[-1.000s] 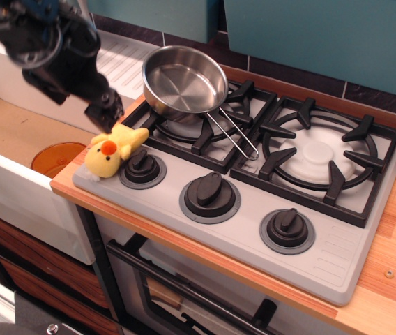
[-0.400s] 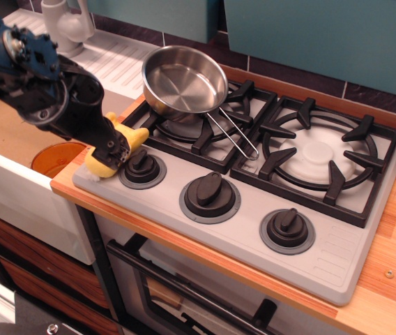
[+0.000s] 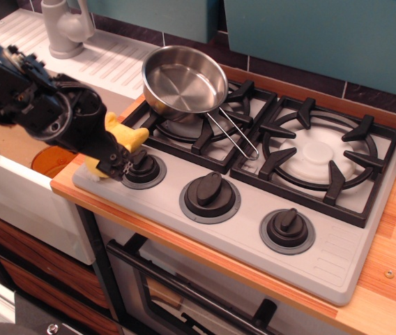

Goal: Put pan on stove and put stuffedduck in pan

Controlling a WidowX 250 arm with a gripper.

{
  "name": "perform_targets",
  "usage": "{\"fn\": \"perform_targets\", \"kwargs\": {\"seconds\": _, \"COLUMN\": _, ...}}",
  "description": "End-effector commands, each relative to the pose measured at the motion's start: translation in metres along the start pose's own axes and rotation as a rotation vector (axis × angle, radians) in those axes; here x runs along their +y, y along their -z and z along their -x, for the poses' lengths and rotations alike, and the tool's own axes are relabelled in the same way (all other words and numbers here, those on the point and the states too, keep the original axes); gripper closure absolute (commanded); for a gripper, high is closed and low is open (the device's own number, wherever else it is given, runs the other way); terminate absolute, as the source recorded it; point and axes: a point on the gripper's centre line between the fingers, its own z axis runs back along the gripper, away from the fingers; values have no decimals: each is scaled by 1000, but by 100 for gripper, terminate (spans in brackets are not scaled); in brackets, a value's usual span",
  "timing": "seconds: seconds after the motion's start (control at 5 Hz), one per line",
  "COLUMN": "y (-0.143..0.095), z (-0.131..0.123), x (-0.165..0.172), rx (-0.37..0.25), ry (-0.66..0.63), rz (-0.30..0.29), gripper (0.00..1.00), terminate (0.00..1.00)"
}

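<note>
The shiny steel pan [image 3: 182, 82] sits on the left rear burner of the grey stove [image 3: 337, 258], its wire handle pointing toward the front right. The yellow stuffedduck [image 3: 128, 132] lies at the stove's front-left corner beside the left knob [image 3: 143, 168]. My black gripper [image 3: 115, 159] is down on the duck and covers most of it. Only the duck's yellow top and a bit of its left side show. The fingers are hidden against the dark arm, so I cannot tell how the jaws stand.
A white sink [image 3: 24, 188] lies to the left with an orange disc [image 3: 46, 159] in it. A grey faucet [image 3: 65, 28] and a ribbed drainboard [image 3: 114, 59] are behind. The right burner [image 3: 320, 153] is bare. A wooden counter [image 3: 393, 265] surrounds the stove.
My gripper came down from above the sink edge onto the duck and now sits lower and closer to the left knob. The pan and duck have stayed in place.
</note>
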Motion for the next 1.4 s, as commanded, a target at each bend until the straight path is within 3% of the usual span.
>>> {"fn": "perform_targets", "kwargs": {"seconds": 0.0, "y": 21, "z": -1, "x": 6, "rx": -36, "ry": -1, "rz": 21, "gripper": 0, "terminate": 0}}
{"fn": "perform_targets", "kwargs": {"seconds": 0.2, "y": 28, "z": -1, "x": 7, "rx": -17, "ry": -9, "rz": 30, "gripper": 100, "terminate": 0}}
{"fn": "perform_targets", "kwargs": {"seconds": 0.4, "y": 22, "z": -9, "x": 10, "rx": 11, "ry": -8, "rz": 24, "gripper": 100, "terminate": 0}}
{"fn": "perform_targets", "kwargs": {"seconds": 0.6, "y": -1, "z": -23, "x": 21, "rx": 54, "ry": 15, "rz": 3, "gripper": 100, "terminate": 0}}
{"fn": "perform_targets", "kwargs": {"seconds": 1.0, "y": -76, "z": -63, "x": 34, "rx": 134, "ry": 53, "rz": -82, "gripper": 100, "terminate": 0}}
{"fn": "perform_targets", "kwargs": {"seconds": 1.2, "y": -88, "z": -85, "x": 29, "rx": 143, "ry": 65, "rz": -91, "gripper": 100, "terminate": 0}}
